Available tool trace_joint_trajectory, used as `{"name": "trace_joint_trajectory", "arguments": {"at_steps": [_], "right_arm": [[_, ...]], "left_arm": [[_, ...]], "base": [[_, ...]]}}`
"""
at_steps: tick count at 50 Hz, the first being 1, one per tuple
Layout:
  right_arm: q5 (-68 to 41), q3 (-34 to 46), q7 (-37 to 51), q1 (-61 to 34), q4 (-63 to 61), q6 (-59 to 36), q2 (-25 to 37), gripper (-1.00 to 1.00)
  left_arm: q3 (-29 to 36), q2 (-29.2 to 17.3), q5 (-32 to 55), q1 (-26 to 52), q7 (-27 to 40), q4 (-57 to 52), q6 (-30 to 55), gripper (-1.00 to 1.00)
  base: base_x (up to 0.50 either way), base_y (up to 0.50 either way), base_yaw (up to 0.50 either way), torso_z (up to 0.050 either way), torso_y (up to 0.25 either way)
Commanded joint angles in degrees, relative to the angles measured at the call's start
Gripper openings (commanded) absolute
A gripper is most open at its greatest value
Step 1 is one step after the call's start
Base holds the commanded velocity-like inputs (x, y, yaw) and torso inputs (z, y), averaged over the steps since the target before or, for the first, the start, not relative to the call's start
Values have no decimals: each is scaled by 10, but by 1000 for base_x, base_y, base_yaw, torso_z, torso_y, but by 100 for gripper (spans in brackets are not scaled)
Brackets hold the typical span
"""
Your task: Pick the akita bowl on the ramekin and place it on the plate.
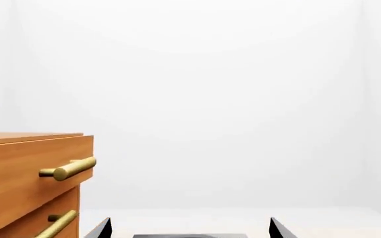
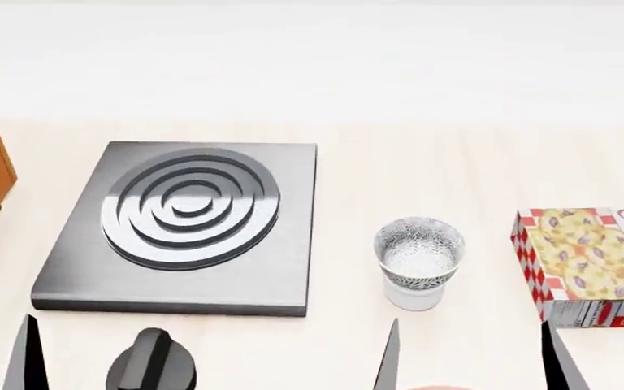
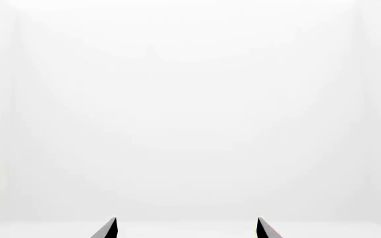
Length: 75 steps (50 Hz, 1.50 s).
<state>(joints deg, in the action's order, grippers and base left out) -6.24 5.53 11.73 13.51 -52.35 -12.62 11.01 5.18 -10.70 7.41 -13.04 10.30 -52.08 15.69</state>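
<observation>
1. Near edge, head view: right gripper point(image 2: 470, 357) fingers apart, holding nothing; left gripper point(image 2: 30, 353) fingers also apart in wrist view, idle.
2. Akita bowl point(image 2: 419, 248) sits on ramekin point(image 2: 414, 296), just beyond right gripper, right of stove plate point(image 2: 182, 223), left of cookie box point(image 2: 594, 264).
3. Step, I judge: pre-reach. Next needs right arm fwd + down to bowl rim.
4. Plate barely visible at near edge, if at all.
</observation>
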Motion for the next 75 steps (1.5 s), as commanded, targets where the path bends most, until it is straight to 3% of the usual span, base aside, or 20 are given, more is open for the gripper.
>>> {"name": "trace_joint_trajectory", "arguments": {"at_steps": [1,40,64,75], "right_arm": [[-2,2,5,3,1,11,4,100],[-16,5,23,0,4,8,21,100],[-34,4,30,5,13,19,28,100],[-37,5,37,6,11,21,34,100]], "left_arm": [[2,-6,7,1,6,-4,6,100],[8,-18,20,3,23,9,-13,100],[13,-27,26,4,32,18,-13,100],[19,-31,24,9,37,19,-9,100]], "base": [[0,0,0,50,0],[0,0,0,50,0],[0,0,0,0,0],[0,0,0,-1,-250]]}}
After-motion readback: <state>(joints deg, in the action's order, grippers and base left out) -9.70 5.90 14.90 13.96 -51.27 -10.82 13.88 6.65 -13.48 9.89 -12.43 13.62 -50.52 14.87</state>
